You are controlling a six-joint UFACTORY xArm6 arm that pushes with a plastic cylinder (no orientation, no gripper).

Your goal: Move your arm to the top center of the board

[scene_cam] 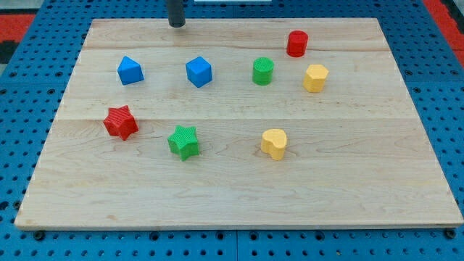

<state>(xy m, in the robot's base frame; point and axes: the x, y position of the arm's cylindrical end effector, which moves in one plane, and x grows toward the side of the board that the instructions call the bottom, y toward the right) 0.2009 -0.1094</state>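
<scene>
My tip (177, 25) rests near the top edge of the wooden board (232, 188), a little left of the board's centre line. It touches no block. The nearest block is a blue cube (199, 72) below it and slightly right. A second blue block (130, 70) lies below and to the left of the tip.
A green cylinder (263, 71), a red cylinder (296, 43) and a yellow hexagonal block (315, 77) sit at the upper right. A red star (120, 122), a green star (183, 141) and a yellow heart (274, 143) lie across the middle.
</scene>
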